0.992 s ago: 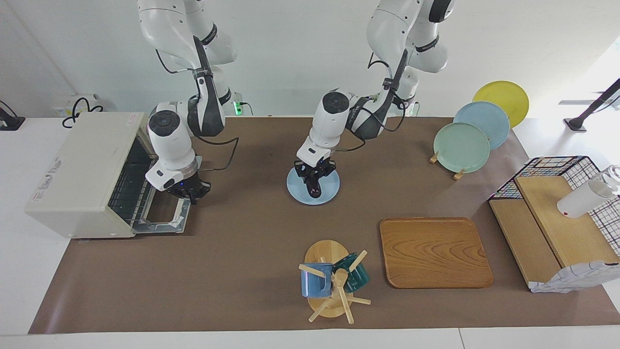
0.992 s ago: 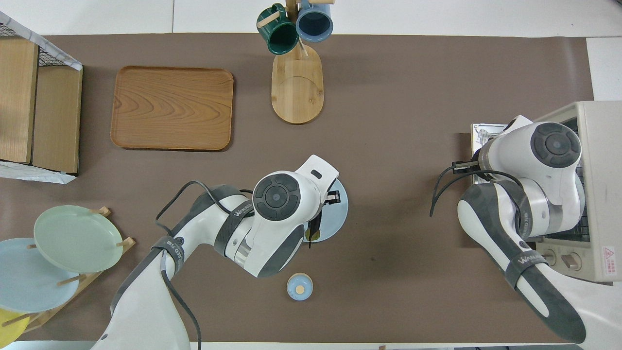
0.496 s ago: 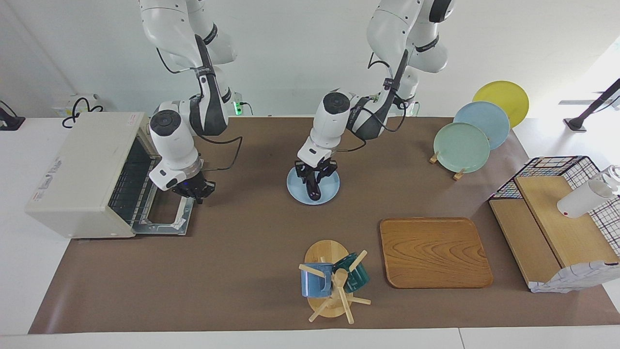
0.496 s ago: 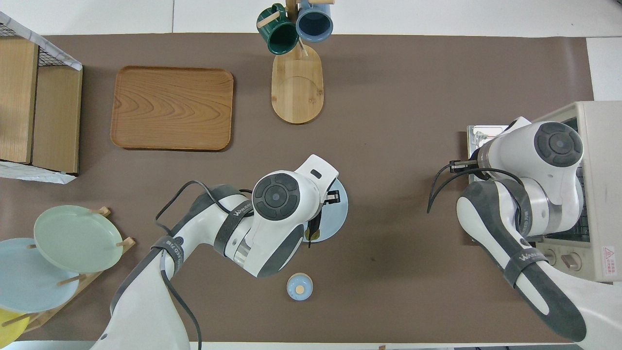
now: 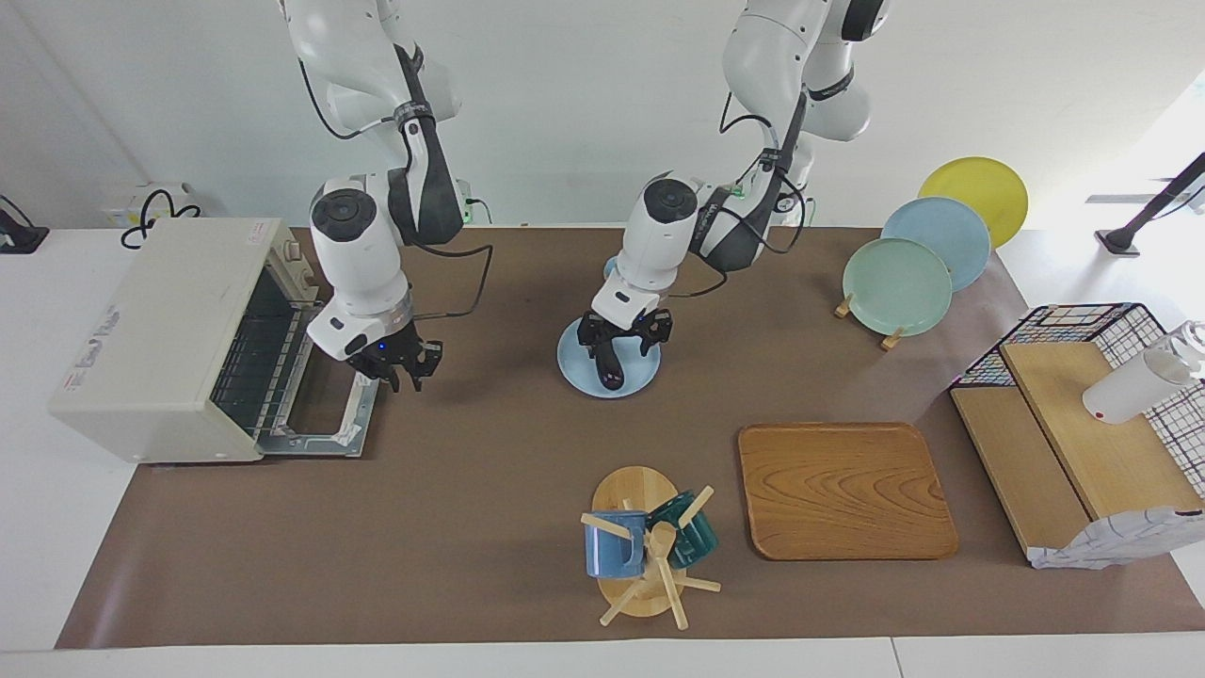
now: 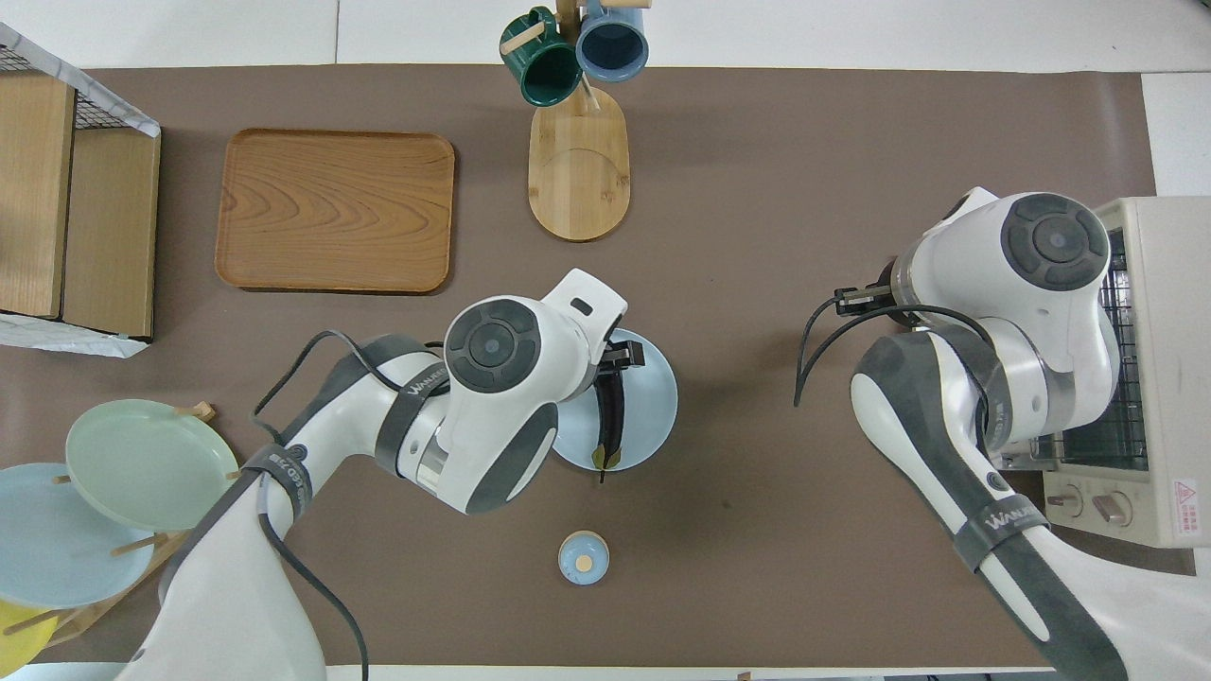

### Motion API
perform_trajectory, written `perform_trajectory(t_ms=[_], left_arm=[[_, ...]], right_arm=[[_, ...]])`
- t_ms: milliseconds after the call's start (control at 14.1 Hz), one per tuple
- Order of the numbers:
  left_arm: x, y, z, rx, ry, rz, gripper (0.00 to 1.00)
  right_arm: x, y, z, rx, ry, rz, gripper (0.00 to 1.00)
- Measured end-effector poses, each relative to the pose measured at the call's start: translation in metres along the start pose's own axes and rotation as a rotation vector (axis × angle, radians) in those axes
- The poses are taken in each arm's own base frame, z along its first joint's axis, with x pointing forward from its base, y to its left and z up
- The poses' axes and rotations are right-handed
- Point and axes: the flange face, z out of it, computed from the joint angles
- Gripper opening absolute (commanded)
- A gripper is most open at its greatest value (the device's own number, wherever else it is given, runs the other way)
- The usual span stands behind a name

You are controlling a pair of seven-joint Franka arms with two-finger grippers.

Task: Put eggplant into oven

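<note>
- The eggplant (image 5: 607, 365) (image 6: 610, 416) is seen lying on a pale blue plate (image 5: 633, 381) (image 6: 653, 407) near the middle of the brown table mat (image 5: 471, 527), with its green stem end pointed toward the robots.
- The left gripper (image 5: 625, 331) is held directly over the eggplant's rounded far end; its fingers are spread to either side of the dark body, and no grip on the eggplant can be made out.
- In the overhead view, much of the plate is covered by the left arm's wrist, and only one black finger (image 6: 624, 355) is visible at the plate's farther rim.
- The oven (image 5: 160, 339) (image 6: 1159, 369) is placed at the right arm's end of the table, well apart from the eggplant, with its door (image 5: 325, 414) folded down flat and the wire rack exposed.
- The right gripper (image 5: 400, 363) is held above the mat just beside the outer edge of the lowered door, with nothing held; its fingers appear parted.
- A mug rack (image 5: 645, 556), a wooden tray (image 5: 843, 490) and a small round blue lid (image 6: 583, 557) are also set on the mat.
</note>
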Motion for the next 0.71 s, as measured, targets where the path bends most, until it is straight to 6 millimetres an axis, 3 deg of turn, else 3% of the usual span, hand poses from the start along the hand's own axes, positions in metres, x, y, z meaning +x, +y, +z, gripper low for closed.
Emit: perform_trajectory(t_ms=[142,354,425,567,709], left_arm=[[0.033,-0.027,-0.04,0.009,-0.007,-0.014,1.0],[0.087,-0.078,-0.106,0.016,-0.012,-0.025,1.0],[0.102,-0.096,-0.128,0.017,-0.009,-0.033,1.0],[0.124,-0.128,-0.161,0.024,0.018,-0.048,1.0],[0.137,-0.158,-0.19,0.034,0.057,-0.072,1.0]], right_arm=[[0.006,-0.032,-0.026,0.038,-0.015,-0.005,1.0],[0.013,-0.065,-0.058,0.056,-0.016,-0.002,1.0],[0.013,-0.088,-0.069,0.061,-0.012,0.011,1.0],[0.008,-0.148,-0.085,0.074,0.005,0.064,1.0],[-0.007,-0.223,-0.092,0.089,0.011,0.097,1.0]])
